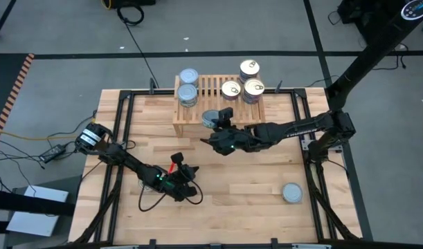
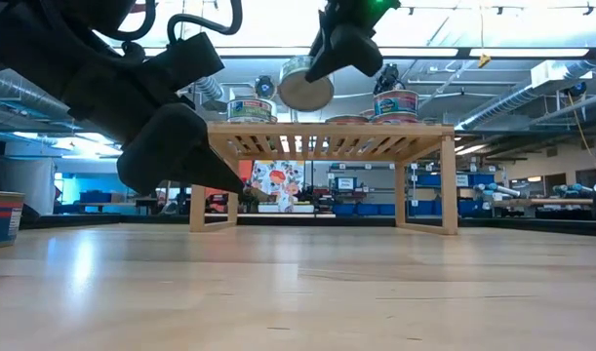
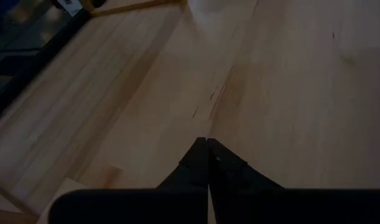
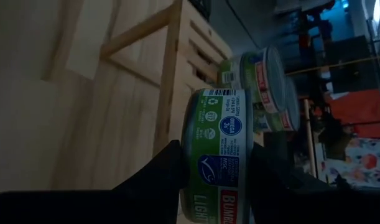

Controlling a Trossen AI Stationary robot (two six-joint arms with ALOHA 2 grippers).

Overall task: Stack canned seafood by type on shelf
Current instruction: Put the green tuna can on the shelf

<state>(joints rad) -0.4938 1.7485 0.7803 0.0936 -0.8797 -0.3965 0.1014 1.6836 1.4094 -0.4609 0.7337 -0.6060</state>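
Already you have five tins on the shelf (image 1: 210, 88), your right gripper (image 1: 215, 123) clamps a green-labelled tin (image 1: 210, 118) near its front edge, and two tins wait on the table.

Eight tins show in the high view. Two silvery-lidded tins (image 1: 188, 75) (image 1: 187, 94) sit on the one wooden shelf (image 1: 205, 87). Three golden-lidded tins (image 1: 249, 68) (image 1: 230, 89) (image 1: 254, 88) share its other end. One green-labelled tin (image 1: 210, 119) sits in the right gripper (image 1: 220, 122), and two tins lie on the desk (image 1: 253, 180). Two dark arms work the desk; the left gripper (image 1: 189, 174) carries none.
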